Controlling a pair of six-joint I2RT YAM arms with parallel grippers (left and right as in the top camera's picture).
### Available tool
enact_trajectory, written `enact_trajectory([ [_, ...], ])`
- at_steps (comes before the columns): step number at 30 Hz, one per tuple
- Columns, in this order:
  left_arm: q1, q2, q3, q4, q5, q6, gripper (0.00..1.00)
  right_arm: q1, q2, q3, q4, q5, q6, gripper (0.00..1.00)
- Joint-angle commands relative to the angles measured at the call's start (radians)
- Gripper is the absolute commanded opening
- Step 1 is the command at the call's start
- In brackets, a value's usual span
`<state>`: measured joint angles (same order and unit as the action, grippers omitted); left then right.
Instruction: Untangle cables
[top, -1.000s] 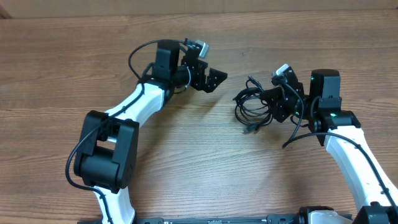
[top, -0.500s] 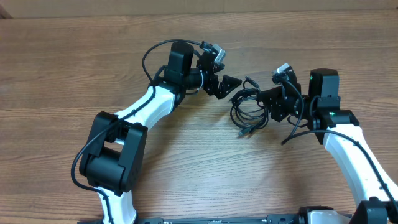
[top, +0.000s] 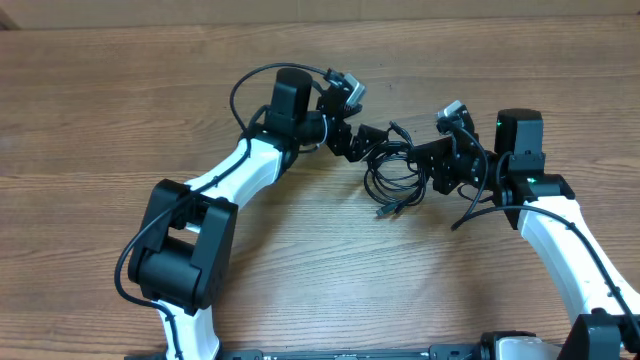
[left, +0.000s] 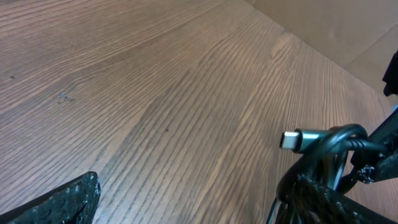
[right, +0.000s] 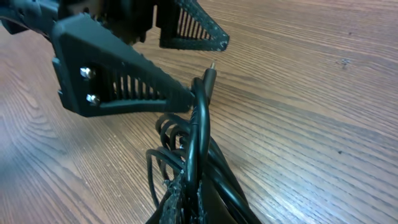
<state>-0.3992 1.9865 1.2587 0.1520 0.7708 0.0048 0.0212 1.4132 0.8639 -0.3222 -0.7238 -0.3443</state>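
- Clamps right gripper (top: 434, 166) jaws together on the right side of the cables (top: 392, 172), a coiled black bundle right of centre above the wooden table (top: 300, 260).
- Holds left gripper (top: 366, 140) jaws wide apart at the bundle's far-left edge, beside a silver-tipped plug (left: 291, 140).

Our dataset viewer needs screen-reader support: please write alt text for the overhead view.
A black right gripper is shut on the right side of a bundle of thin black coiled cables over a brown wooden table. The open black left gripper sits at the bundle's upper left edge.
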Motion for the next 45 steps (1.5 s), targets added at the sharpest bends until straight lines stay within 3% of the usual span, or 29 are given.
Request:
enact_trajectory([
  [1,-0.016,0.006,-0.001,-0.002,0.006,0.042,1.00,-0.001,-0.003,0.006,0.011,-0.041,0.005,0.04],
  [14,-0.034,0.006,-0.001,-0.030,-0.124,0.040,1.00,0.001,-0.003,0.006,0.010,-0.092,0.004,0.04],
  [21,-0.034,0.006,-0.001,-0.080,-0.289,-0.020,0.99,0.001,-0.003,0.006,0.009,-0.172,-0.004,0.04],
  [30,-0.040,0.006,-0.001,-0.063,-0.288,-0.065,0.99,0.014,-0.003,0.006,-0.004,-0.183,-0.031,0.04],
  [45,-0.048,0.006,-0.001,-0.216,-0.219,-0.018,1.00,0.014,-0.003,0.006,-0.031,0.012,-0.020,0.04],
])
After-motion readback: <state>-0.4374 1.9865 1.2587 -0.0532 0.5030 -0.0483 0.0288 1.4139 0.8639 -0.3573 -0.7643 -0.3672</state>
